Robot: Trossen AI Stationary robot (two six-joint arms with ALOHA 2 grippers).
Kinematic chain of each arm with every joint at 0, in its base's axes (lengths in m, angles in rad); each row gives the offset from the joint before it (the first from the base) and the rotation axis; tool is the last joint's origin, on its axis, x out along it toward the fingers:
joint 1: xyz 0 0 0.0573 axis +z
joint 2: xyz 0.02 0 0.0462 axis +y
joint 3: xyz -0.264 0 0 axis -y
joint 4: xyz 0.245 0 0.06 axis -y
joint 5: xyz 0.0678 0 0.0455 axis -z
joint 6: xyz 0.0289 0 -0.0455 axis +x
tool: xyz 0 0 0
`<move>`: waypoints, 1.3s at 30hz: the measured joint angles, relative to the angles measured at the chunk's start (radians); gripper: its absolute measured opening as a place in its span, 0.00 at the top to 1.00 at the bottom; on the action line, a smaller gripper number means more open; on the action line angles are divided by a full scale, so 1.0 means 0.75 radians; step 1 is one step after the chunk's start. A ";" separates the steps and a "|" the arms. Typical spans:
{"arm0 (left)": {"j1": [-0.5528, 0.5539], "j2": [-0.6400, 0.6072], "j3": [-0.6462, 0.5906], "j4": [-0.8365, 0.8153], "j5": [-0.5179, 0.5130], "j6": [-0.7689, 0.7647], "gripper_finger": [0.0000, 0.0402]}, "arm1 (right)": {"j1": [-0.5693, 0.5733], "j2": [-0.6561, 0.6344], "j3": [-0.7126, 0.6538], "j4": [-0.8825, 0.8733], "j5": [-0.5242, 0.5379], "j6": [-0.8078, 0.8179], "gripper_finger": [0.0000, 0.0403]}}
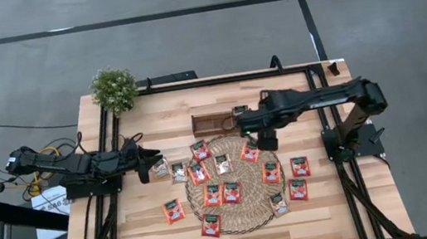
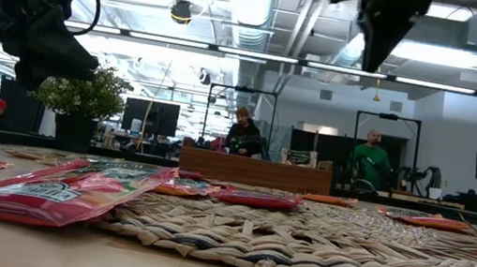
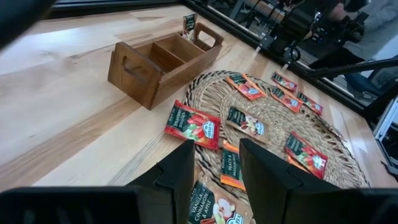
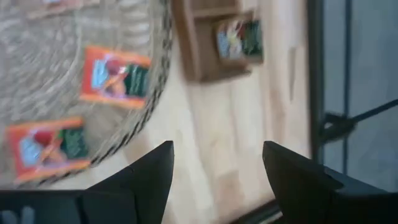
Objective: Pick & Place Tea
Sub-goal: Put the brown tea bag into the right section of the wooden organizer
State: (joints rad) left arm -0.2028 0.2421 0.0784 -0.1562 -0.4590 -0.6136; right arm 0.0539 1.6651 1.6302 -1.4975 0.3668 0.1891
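Note:
Several red-orange and pale tea sachets (image 1: 201,149) lie flat on and around the round woven mat (image 1: 246,175). One sachet (image 4: 239,38) stands in the end compartment of the brown wooden tray (image 1: 210,123) at the mat's far edge. My right gripper (image 1: 263,142) hangs open and pointing steeply down, high above the mat's far right rim, just right of the tray, with nothing between its fingers (image 4: 155,168). My left gripper (image 1: 156,157) stays open at the table's left, nearly level and aimed at the mat, above a sachet (image 3: 214,208) but clear of it.
A small potted plant (image 1: 114,87) stands at the table's far left corner. Black frame rails (image 1: 108,143) run along the table's left and right sides. Bare wood shows left of the tray and along the near edge. People stand in the room beyond.

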 joint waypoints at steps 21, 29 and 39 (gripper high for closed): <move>0.000 0.000 0.000 0.001 0.007 -0.010 0.70 | 0.439 -0.092 -0.382 -0.025 -0.092 0.307 0.40; 0.001 0.000 0.000 0.001 0.006 -0.010 0.70 | 0.492 -0.223 -0.642 0.075 -0.197 0.435 0.40; 0.000 0.000 0.000 0.001 0.005 -0.009 0.70 | 0.366 -0.419 -0.948 0.415 -0.297 0.408 0.40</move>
State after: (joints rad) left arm -0.2024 0.2424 0.0784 -0.1555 -0.4549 -0.6205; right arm 0.3280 1.3511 0.9193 -1.1860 0.1440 0.4950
